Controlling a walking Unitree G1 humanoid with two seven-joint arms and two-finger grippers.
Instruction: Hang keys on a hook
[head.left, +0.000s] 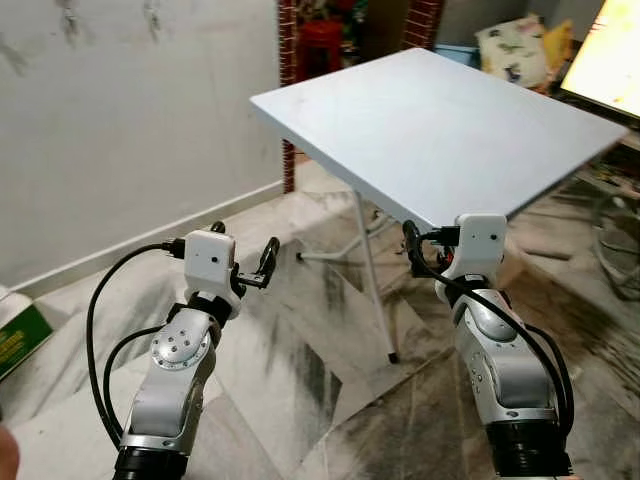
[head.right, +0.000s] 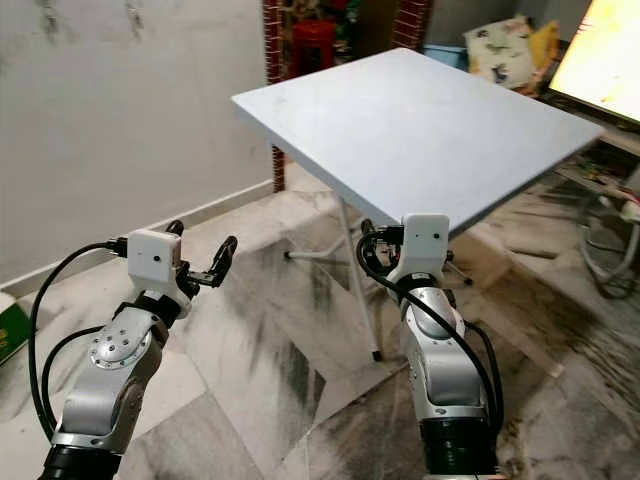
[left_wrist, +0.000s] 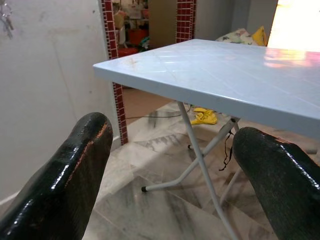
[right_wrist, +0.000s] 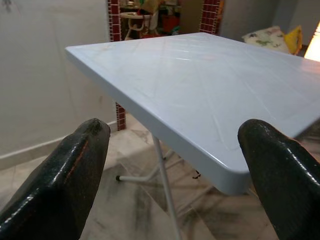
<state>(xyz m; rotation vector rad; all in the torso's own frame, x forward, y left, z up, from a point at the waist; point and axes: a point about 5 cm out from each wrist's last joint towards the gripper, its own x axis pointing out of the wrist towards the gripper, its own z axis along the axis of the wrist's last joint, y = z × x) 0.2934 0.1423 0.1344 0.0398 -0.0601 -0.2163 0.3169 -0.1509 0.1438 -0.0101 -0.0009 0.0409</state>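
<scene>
White folding table (head.left: 440, 120) on marble floor (head.left: 310, 380), beside plastered wall (head.left: 130, 110).

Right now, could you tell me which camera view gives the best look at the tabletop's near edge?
The right wrist view: the white table's near edge runs between the right gripper's open fingers. The left wrist view catches it at an angle past the left gripper. In the eye views the right arm covers part of it.

Right gripper's fingertips higher than the table (head.left: 440, 120) edge, small keys (left_wrist: 6, 19) on the wall cut by the frame edge, green box (head.left: 18, 338) cropped at left, table's far legs hidden
</scene>
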